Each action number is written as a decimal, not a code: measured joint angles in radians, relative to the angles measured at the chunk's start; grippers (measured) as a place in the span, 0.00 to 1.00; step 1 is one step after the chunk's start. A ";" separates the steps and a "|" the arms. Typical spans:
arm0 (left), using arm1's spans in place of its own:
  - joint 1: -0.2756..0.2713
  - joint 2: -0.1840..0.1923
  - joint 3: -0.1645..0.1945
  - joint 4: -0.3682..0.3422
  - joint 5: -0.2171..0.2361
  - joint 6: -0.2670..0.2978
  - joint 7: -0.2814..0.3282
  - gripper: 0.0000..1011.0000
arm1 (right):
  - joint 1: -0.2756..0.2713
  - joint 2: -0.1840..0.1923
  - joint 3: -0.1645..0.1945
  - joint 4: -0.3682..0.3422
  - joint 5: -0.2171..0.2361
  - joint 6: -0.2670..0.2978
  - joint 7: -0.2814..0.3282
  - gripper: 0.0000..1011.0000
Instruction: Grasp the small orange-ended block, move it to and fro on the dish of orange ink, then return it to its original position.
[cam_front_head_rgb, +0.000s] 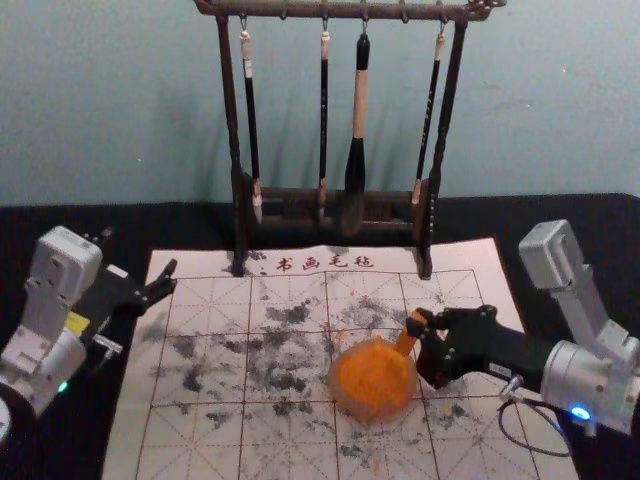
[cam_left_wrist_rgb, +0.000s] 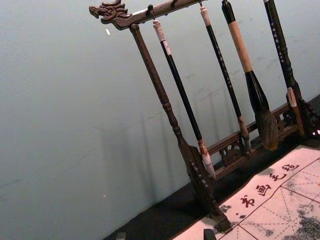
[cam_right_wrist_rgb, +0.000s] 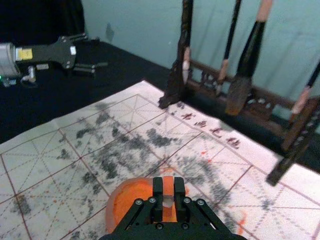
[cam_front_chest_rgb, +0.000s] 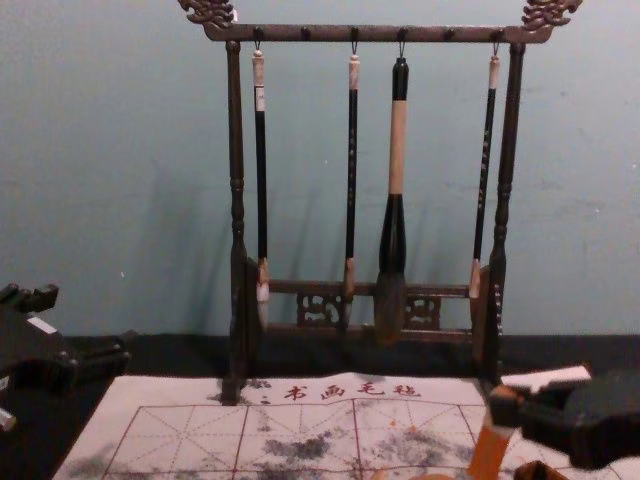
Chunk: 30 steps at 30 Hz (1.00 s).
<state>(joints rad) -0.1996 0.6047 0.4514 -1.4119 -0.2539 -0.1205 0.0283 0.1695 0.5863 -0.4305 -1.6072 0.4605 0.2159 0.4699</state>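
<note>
The small, slim block with an orange end (cam_front_head_rgb: 405, 342) stands at the right edge of the round, pale-walled dish of orange ink (cam_front_head_rgb: 372, 412), its lower end over the rim. Its long axis is tilted, running down from the right tool (cam_right_wrist_rgb: 168, 192) and leaning in towards the dish. That lean matters for the way back, now the strokes are done: the lower end still points at the ink, so it takes a short move rightward to carry it clear of the dish. Whether it touches the ink, I cannot tell.

The right arm is the nearer, its tool just beside the dish on the right, closed on the block's upper part with a finger on each side. The left tool (cam_left_wrist_rgb: 165, 234) is parked well apart from the dish, to its left, fingers spread and nothing between them. Too low a move might catch the dish's rim and push it along.
</note>
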 joint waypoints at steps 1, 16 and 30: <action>0.000 0.000 0.000 0.000 0.000 0.000 0.000 0.99 | -0.003 0.003 0.004 -0.006 0.001 0.001 -0.004 0.09; 0.000 0.000 0.000 0.000 0.000 0.000 0.000 0.99 | -0.087 0.058 0.090 -0.109 0.021 0.024 -0.064 0.09; 0.000 0.000 0.000 0.000 0.000 0.000 0.000 0.99 | -0.108 0.065 0.090 -0.101 0.012 0.024 -0.053 0.09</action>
<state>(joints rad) -0.1996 0.6047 0.4514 -1.4120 -0.2539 -0.1205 0.0283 0.0617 0.6512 -0.3409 -1.7078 0.4730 0.2396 0.4171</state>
